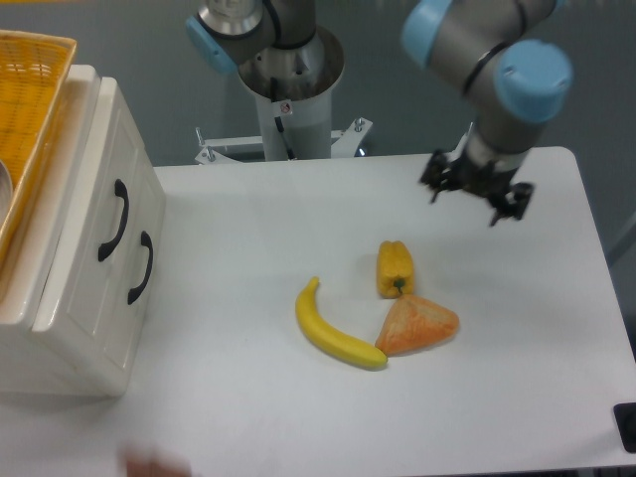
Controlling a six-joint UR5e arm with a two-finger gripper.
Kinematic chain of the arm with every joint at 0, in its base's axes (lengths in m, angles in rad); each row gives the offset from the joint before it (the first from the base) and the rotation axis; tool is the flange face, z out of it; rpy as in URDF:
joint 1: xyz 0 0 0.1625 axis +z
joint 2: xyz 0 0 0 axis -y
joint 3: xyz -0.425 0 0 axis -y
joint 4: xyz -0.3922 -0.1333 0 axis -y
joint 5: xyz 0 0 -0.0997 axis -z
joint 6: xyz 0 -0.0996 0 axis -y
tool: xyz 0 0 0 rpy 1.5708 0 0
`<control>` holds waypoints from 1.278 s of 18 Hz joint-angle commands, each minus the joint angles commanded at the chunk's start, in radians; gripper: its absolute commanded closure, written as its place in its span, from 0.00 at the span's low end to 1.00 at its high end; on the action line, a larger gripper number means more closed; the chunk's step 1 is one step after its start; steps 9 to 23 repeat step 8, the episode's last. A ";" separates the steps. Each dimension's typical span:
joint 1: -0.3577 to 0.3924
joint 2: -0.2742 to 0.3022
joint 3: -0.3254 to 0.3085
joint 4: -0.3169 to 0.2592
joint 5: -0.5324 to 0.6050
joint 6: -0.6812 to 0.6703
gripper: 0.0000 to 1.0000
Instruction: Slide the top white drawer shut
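The small white cabinet (pixel 75 298) stands at the table's left edge. The top white drawer (pixel 99 184) has a black curved handle (pixel 112 220), and its front panel sits flush with the cabinet face. The lower drawer front (pixel 119 308) with its own black handle (pixel 141 266) is flush too. My gripper (pixel 475 196) hangs over the far right of the table, well away from the cabinet. It points down, and the blue wrist above it leaves its fingers in view.
A yellow wicker basket (pixel 25 109) rests on top of the cabinet. A banana (pixel 333 333), a yellow pepper (pixel 395 268) and an orange wedge (pixel 417 326) lie mid-table. A blurred pinkish shape (pixel 154 462) shows at the bottom edge, and a black object (pixel 626 425) at the bottom right corner.
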 joint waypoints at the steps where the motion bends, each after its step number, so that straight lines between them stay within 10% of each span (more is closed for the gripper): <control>1: 0.009 0.003 0.003 -0.003 -0.001 0.017 0.00; 23: 0.025 0.021 0.000 -0.003 -0.001 0.031 0.00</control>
